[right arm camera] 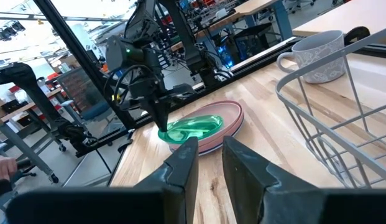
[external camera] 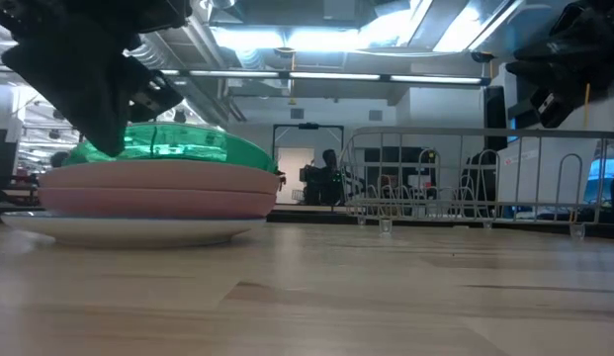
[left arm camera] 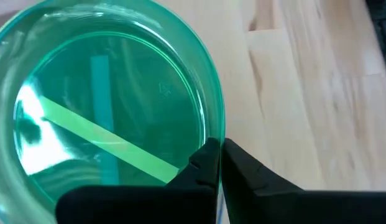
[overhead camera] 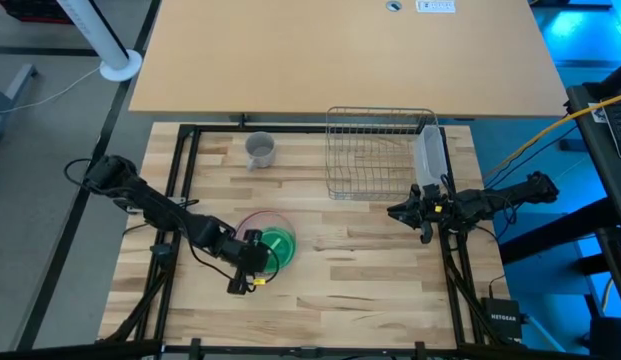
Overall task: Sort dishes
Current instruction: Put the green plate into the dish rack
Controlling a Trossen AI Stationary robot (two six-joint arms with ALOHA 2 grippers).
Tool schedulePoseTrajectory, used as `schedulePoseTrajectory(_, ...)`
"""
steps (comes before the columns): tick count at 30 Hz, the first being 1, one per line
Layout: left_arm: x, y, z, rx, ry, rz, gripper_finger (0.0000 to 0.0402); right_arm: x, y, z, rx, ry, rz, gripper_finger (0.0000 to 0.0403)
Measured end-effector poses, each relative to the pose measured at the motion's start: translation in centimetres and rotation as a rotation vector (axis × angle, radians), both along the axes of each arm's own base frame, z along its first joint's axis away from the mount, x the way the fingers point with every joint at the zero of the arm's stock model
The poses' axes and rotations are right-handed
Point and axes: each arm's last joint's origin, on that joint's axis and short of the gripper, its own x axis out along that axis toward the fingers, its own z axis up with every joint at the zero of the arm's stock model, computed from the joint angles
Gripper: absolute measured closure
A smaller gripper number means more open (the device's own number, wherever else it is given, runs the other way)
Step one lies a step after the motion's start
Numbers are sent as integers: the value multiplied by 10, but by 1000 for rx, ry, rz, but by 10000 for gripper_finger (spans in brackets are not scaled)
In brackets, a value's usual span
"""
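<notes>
From above, the stacked plates are seen mostly as one overlapping disc: the green plate point(overhead camera: 278, 245) is uppermost, and only a rim of the pink plate point(overhead camera: 252, 219) is visible on the side toward the wire dish rack point(overhead camera: 378, 155). The layering is revealed in the low view, where the green plate point(external camera: 178, 143) is shown tilted, its side away from the rack raised, over the pink plate point(external camera: 158, 188), which lies on a white plate point(external camera: 129, 229) resting flat on the wooden table point(external camera: 386, 297). No bluish pattern can be made out on the white plate from this height.

The left gripper point(overhead camera: 252, 262) is placed at the stack's edge farthest from the rack. In the left wrist view its fingers point(left arm camera: 208, 163) are seen nearly closed, pinched on the green plate's rim point(left arm camera: 211, 93); the plate is shown as translucent, glossy and shallow, with bright reflections across its bottom.

The small grey cup point(overhead camera: 260, 151) is stood upright just beside the rack, apart from the stack. The right gripper point(overhead camera: 418, 212) is held in the air near the rack's front right corner, its fingers point(right arm camera: 183, 163) parted by a small gap with nothing between them. A translucent plastic tub point(overhead camera: 430, 155) is seen at the rack's far side from the cup.
</notes>
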Motion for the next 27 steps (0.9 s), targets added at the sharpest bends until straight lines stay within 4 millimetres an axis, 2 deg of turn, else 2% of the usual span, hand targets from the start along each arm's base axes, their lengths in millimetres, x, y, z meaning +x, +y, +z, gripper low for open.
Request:
schedulePoseTrajectory(7,1,-2,0,-79,21,3,399,0,0,0,0,0,1,325)
schedulePoseTrajectory(17,9,-6,8,-136,-82,-7,400,4,4,5,23,-41,98,325)
schedulePoseTrajectory(22,10,-7,9,-125,-104,-32,400,15,9,15,-61,-139,139,325)
schedulePoseTrajectory(27,16,-10,16,-141,-211,-69,401,35,16,9,-173,-110,141,325)
